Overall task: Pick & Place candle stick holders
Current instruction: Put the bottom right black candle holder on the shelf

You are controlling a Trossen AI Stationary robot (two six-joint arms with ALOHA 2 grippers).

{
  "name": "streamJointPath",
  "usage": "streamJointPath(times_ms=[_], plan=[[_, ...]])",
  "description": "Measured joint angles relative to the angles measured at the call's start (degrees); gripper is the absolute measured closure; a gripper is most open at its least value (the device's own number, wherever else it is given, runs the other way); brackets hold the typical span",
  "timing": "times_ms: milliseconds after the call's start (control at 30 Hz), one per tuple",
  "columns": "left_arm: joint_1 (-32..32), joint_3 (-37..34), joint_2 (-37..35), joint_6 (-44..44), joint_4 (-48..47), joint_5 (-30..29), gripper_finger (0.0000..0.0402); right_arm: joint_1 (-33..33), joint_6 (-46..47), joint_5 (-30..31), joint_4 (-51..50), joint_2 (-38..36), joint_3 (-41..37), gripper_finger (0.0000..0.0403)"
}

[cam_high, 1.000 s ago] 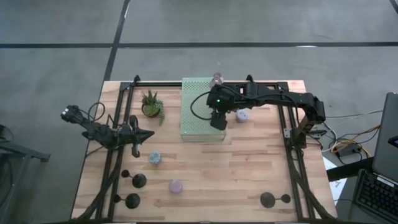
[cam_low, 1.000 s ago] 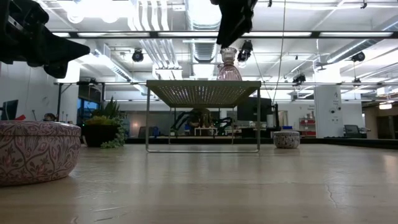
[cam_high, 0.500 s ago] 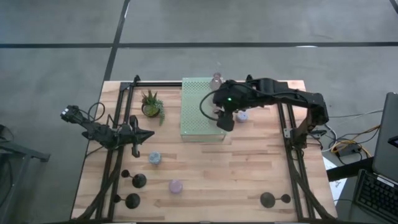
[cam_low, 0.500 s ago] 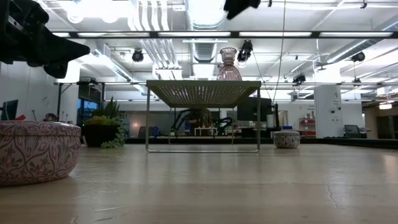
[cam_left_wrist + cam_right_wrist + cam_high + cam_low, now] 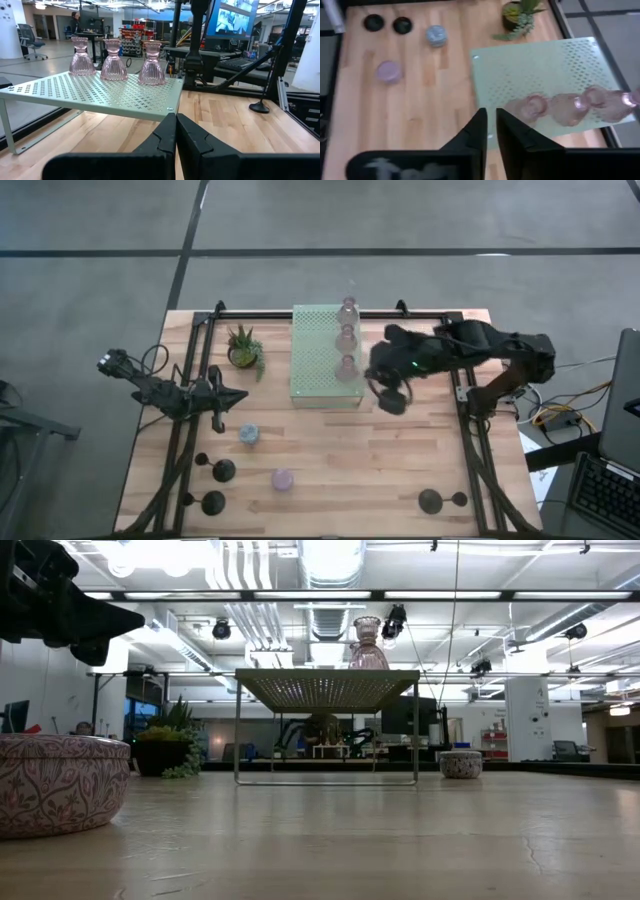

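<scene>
Three pink glass candle stick holders (image 5: 347, 337) stand upright in a row on the pale green perforated board (image 5: 318, 355); they also show in the left wrist view (image 5: 114, 62) and the right wrist view (image 5: 565, 107). A blue holder (image 5: 248, 435), a lavender one (image 5: 284, 478) and black ones (image 5: 222, 470) (image 5: 430, 500) stand on the wooden table. My right gripper (image 5: 392, 402) hangs high beside the board's right edge, shut and empty (image 5: 491, 125). My left gripper (image 5: 240, 396) waits at the table's left, shut and pointing level (image 5: 176, 125).
A small potted plant (image 5: 243, 348) stands left of the board. Black frame rails (image 5: 190, 430) run along both sides of the table. In the low view a patterned holder (image 5: 55, 780) stands close to the camera, and another (image 5: 460, 763) stands far off to the right of the board.
My right gripper has left the spot over the board's near right part, going toward the table's right edge and upward; it has risen out of the low view. The three pink holders stay upright on the board, and all of them now show from above.
</scene>
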Motion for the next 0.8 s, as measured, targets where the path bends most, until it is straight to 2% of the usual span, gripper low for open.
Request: streamJointPath(times_ms=[100,300,467,533,667,800], plan=[[0.01,0.00,0.00,0.00,0.00,0.00,0.0388,2.65,2.53,0.22,-1.93,-2.68,-2.03,0.0391],[0.01,0.00,0.00,0.00,0.00,0.00,0.0388,10.32,12.31,2.66,-6.79,-8.78,-9.42,0.0394],[-0.01,0.00,0.00,0.00,0.00,0.00,0.0388,17.57,25.14,-0.11,-6.41,-13.46,-14.66,0.0394],[0.01,0.00,0.00,0.00,0.00,0.00,0.0388,20.56,31.18,0.81,-6.32,-14.75,-16.67,0.0394],[-0.01,0.00,0.00,0.00,0.00,0.00,0.0388,25.37,41.45,1.04,-6.44,-16.67,-21.32,0.0381],[0.00,0.00,0.00,0.00,0.00,0.00,0.0388,29.90,50.59,-1.12,-6.53,-17.40,-25.79,0.0347]])
